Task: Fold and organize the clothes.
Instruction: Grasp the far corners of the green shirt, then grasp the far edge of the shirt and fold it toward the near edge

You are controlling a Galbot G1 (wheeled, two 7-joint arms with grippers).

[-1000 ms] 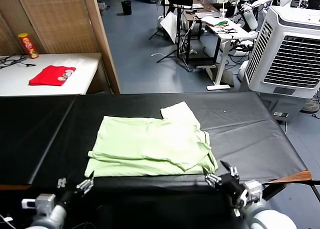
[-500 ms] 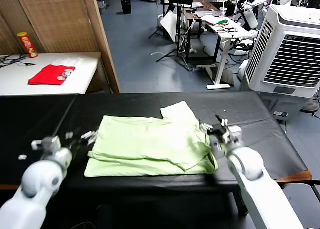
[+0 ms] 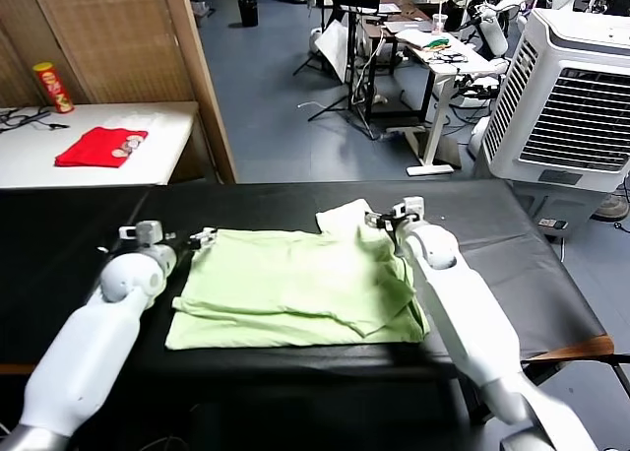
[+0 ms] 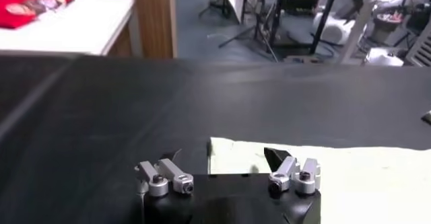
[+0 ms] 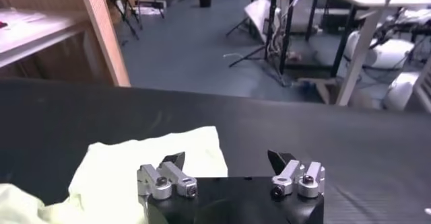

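A pale lime-green T-shirt (image 3: 295, 284) lies on a wide black tabletop (image 3: 512, 254) in the middle of the head view. It is folded loosely, with one sleeve (image 3: 349, 220) sticking out at the far edge and some wrinkled layers on its right side. The black cover is smooth, with a few soft creases, and a strip of wood shows at its near right corner.

The left claw (image 3: 202, 239) is at the far left corner of the shirt, just at the hem. In the left wrist view its fingers (image 4: 166, 177) are spread apart and hold nothing, with the shirt corner (image 4: 222, 148) lying between them on the tabletop. The right claw (image 3: 382, 218) is at the sleeve, on the far right part of the shirt. In the right wrist view it is also open and empty, and the sleeve (image 5: 168, 158) lies under its left finger while the other finger is over bare black surface.

Behind the tabletop, on the left, there is a white side table (image 3: 59, 165) with a red garment (image 3: 101, 147) and a tall red and yellow can (image 3: 53, 88). A wooden partition (image 3: 128, 47) stands next to it. On the right stands a large white air cooler (image 3: 571, 106), and farther away are desks, stands and a grey-blue floor (image 3: 276, 106).
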